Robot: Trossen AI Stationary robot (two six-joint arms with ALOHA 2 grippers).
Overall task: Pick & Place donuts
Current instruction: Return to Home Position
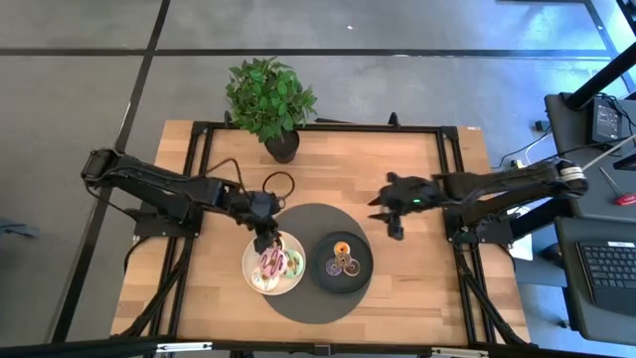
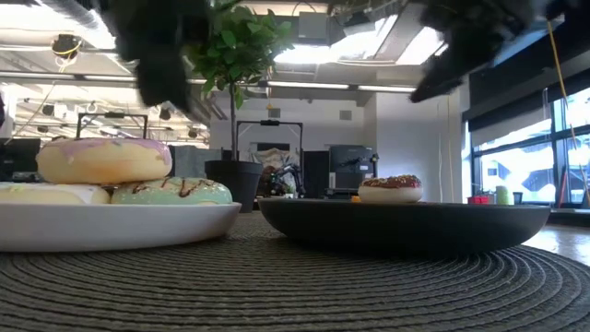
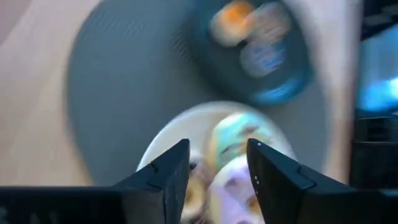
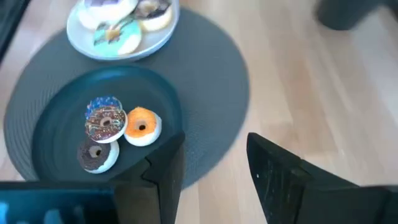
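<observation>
A white plate [image 1: 252, 274] on a round dark mat holds several donuts [image 1: 274, 265], among them a pale purple one [image 2: 103, 160] stacked on a green-iced one [image 2: 173, 192]. Beside it a black plate [image 1: 362, 268] holds small donuts [image 4: 112, 130]: orange, chocolate and a blue-sprinkled one. My left gripper [image 1: 264, 242] hovers open over the white plate's far edge, its fingers [image 3: 166, 171] above the donuts. My right gripper [image 1: 395, 229] is open and empty, off the mat's right edge, beyond the black plate.
A potted plant [image 1: 270, 99] stands at the table's far edge, left of centre. Bare wood [image 1: 417, 288] lies right of the mat and also to the left of the white plate. Black frame rails run along the table's sides.
</observation>
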